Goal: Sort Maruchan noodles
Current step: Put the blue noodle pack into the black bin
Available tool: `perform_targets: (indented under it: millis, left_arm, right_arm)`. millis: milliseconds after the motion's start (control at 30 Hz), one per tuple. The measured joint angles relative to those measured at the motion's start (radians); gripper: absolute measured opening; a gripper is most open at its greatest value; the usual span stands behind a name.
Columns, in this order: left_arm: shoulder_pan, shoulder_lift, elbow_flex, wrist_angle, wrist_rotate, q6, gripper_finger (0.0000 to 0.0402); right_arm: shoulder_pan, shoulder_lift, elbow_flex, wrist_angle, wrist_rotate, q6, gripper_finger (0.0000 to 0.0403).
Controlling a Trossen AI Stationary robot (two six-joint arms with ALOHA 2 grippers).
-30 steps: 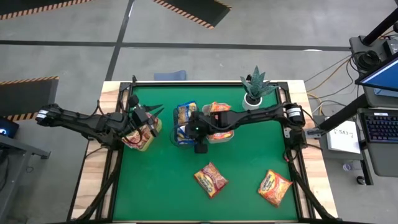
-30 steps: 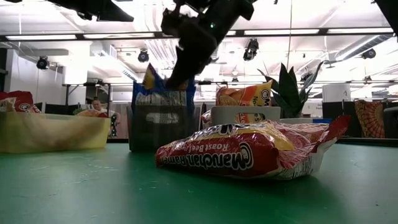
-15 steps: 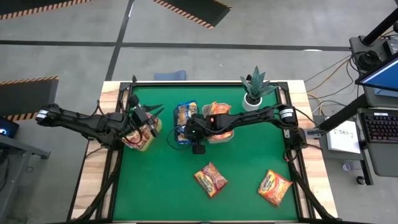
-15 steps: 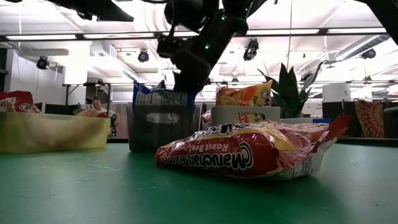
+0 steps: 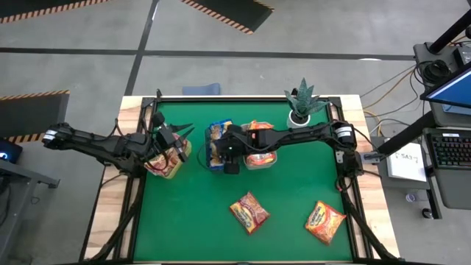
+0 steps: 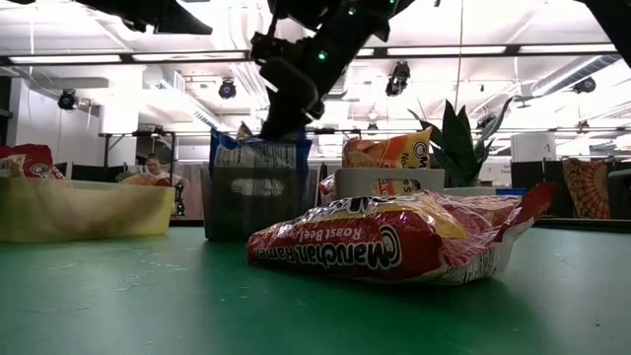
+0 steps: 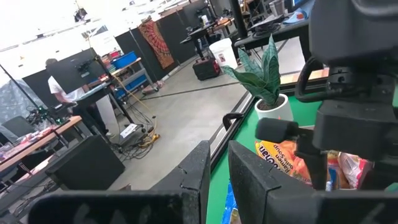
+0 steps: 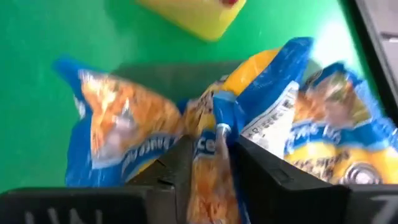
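Note:
My right gripper (image 8: 214, 146) reaches from the table's right over the dark bin (image 6: 254, 202), which holds several blue-and-yellow noodle packets (image 5: 215, 137) standing on edge. It is opening around one of them. Orange packets (image 6: 387, 150) stand in the pale bin (image 5: 259, 157) beside it. Red packets lie in the yellow bin (image 5: 168, 166), and my left gripper (image 5: 176, 144) hovers above that bin, shut and holding nothing. Two more packets (image 5: 249, 213) (image 5: 324, 221) lie flat on the green mat near the front. My right gripper has a blue-and-yellow packet's crimped top edge (image 8: 219, 121) loose between the two fingers, coming from above and pointing down. The packet stands upright inside the dark bin among the other blue packets.
A potted plant (image 5: 303, 103) stands at the far right corner, behind the pale bin. The three bins sit in a row across the far half of the mat. The near half of the mat holds only the two loose packets. People and desks show in the room beyond.
My right gripper has moved a little toward the far side over the dark bin. The blue-and-yellow packet that stuck up above the bin's rim has sunk down among the others. The left arm has kept still.

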Motion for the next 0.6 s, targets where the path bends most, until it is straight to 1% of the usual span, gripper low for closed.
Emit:
perform_targets:
  millis: [133,267,367,433,533,600]
  left_arm:
    - [0.0,0.0,0.0,0.0,0.0,0.0,0.004]
    - [0.0,0.0,0.0,0.0,0.0,0.0,0.004]
    - [0.0,0.0,0.0,0.0,0.0,0.003,0.004]
    - [0.0,0.0,0.0,0.0,0.0,0.006,0.0041]
    - [0.0,0.0,0.0,0.0,0.0,0.008,0.0041]
    - [0.0,0.0,0.0,0.0,0.0,0.008,0.0041]
  right_arm:
    - [0.001,0.0,0.0,0.009,-0.002,-0.03,0.0116]
    - [0.001,-0.001,0.0,-0.04,-0.011,-0.03,0.0114]
    - [0.004,-0.003,0.0,-0.092,-0.071,-0.036,0.0114]
    - [0.006,-0.005,0.0,-0.107,-0.11,-0.011,0.0118]
    - [0.009,-0.006,0.0,-0.117,-0.115,0.054,0.0129]
    - [0.008,-0.006,0.0,-0.126,-0.114,0.064,0.0142]
